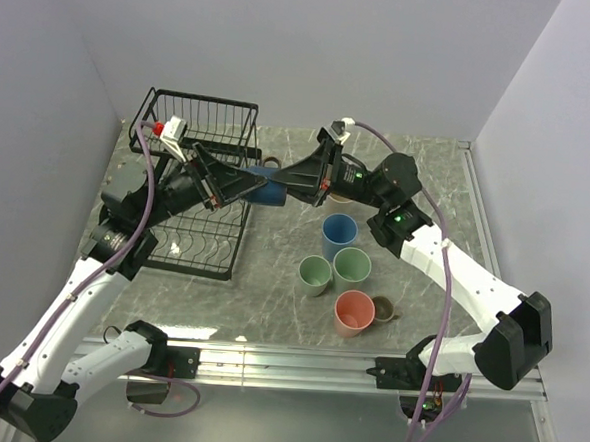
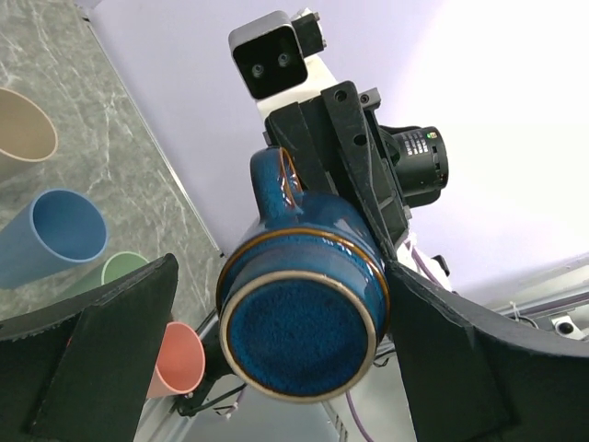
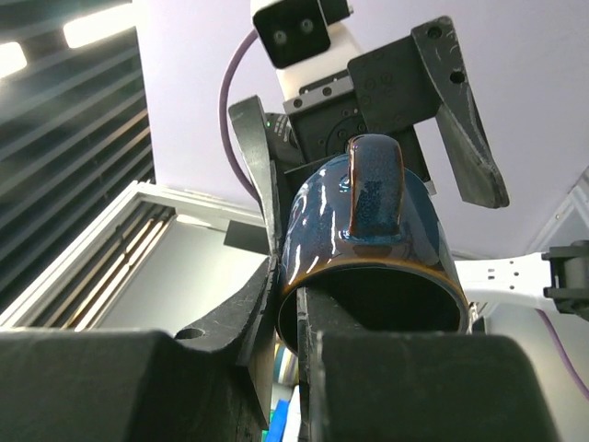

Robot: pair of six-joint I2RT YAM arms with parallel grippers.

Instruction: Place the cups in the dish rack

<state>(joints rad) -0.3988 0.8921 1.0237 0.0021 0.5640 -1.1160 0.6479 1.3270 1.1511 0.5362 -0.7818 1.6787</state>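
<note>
The dark-blue cup (image 1: 269,191) is held above the counter (image 1: 271,290), just beside the dish rack (image 1: 196,115) towards the far left corner. Its rim is clamped by the right tool (image 1: 280,184), with one finger set inside. The left tool (image 1: 253,185) is spread apart around the cup's base.

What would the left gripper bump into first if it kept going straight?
Almost surely the dark-blue cup. Its base faces the left gripper, between its open fingers, and the right gripper pinches its rim.
</note>
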